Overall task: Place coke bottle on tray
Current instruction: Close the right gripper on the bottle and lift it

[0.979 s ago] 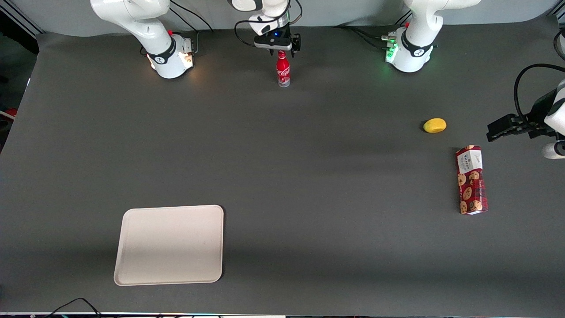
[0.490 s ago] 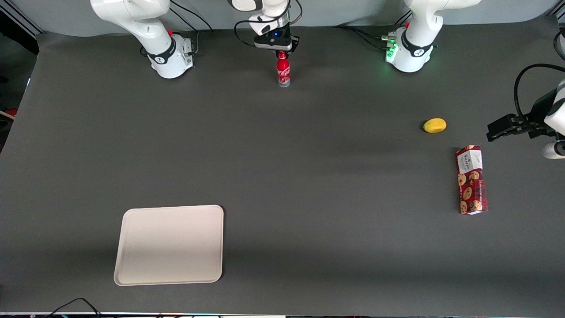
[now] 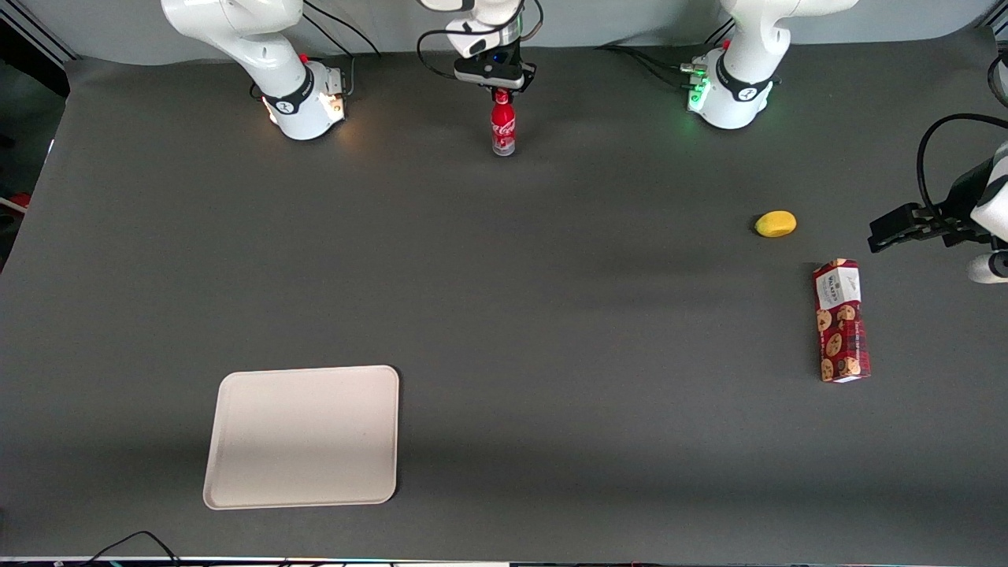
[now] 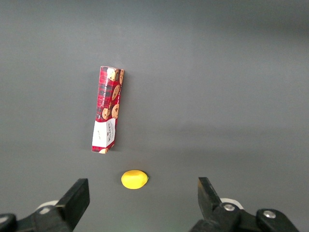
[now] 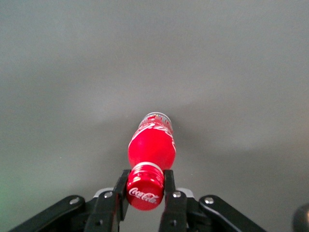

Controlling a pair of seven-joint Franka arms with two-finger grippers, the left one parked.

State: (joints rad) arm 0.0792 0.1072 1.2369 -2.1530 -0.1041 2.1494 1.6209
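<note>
The coke bottle [image 3: 503,126] is a slim red bottle with a red cap, upright at the end of the table farthest from the front camera, between the two arm bases. My gripper [image 3: 501,93] is right above it and shut on its cap. In the right wrist view the two black fingers [image 5: 119,189] press both sides of the red cap of the bottle [image 5: 150,149], with the gripper [image 5: 145,186] centred on it. The off-white tray [image 3: 303,435] lies flat near the front camera, toward the working arm's end, far from the bottle.
A yellow lemon-like object [image 3: 776,224] and a red cookie box [image 3: 841,321] lie toward the parked arm's end of the table; both also show in the left wrist view, the lemon-like object [image 4: 134,179] and the box [image 4: 107,109]. The arm bases [image 3: 303,98] stand beside the bottle.
The fingers have closed onto the bottle's cap. The bottle has shifted very slightly with the gripper.
</note>
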